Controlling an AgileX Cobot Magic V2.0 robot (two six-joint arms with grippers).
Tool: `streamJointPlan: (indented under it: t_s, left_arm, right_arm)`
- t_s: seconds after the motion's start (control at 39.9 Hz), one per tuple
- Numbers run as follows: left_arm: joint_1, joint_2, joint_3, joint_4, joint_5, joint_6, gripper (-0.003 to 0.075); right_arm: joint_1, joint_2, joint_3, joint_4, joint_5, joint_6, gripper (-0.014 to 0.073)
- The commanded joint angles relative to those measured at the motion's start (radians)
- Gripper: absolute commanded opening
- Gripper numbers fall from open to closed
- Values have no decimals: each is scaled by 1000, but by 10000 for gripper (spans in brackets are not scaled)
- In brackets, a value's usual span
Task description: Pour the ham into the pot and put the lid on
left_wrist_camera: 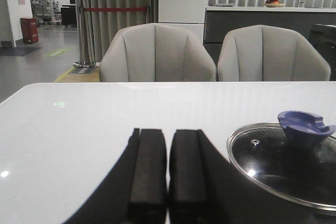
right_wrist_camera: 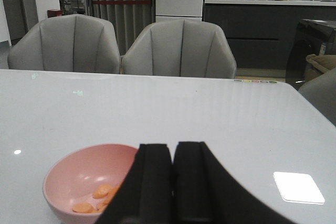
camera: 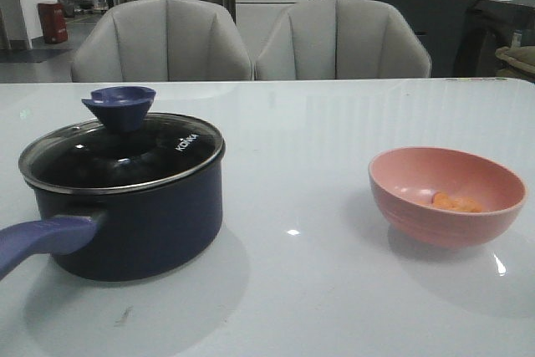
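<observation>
The left gripper [left_wrist_camera: 168,174] has its fingers slightly apart with nothing between them, hanging just beside the lid [left_wrist_camera: 286,163], which sits on the pot [camera: 125,206] and blocks any pouring, so that arm is well placed to lift it by the knob [camera: 119,106]. The right gripper [right_wrist_camera: 173,182] is likewise slightly open and empty, near the bowl [right_wrist_camera: 68,174] that holds the ham [right_wrist_camera: 97,198]; whether it overhangs the rim is hard to judge. Pot and bowl stand well apart on the table [camera: 292,165], one before each arm.
</observation>
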Motion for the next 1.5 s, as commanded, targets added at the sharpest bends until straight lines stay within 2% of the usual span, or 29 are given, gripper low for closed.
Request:
streamJointPlan:
  t_s: [0.0,0.8,1.0,1.15,1.35,1.48]
  left_arm:
    - [-7,-20,32,-8,-86,-6,114]
    - [-7,-20,32,-8,-87,-6,114]
    - [-7,-20,6,0,-248,-4,114]
    - [-7,20,-132,-6,-120,-4,114]
    - [-7,179,-330,-39,174,-6,114]
    - [-7,261,-376,-47,194,-6,114]
  right_arm:
    - [-5,-20,11,-13,-74,-1,142]
    - [-7,-20,11,-13,-74,-1,142]
    - [-7,-20,11,-13,-74,-1,142]
    - [-7,-20,11,-13,-74,-1,142]
    - [-7,-20,11,-13,-74,-1,142]
    - [-7,-20,11,-13,-74,-1,142]
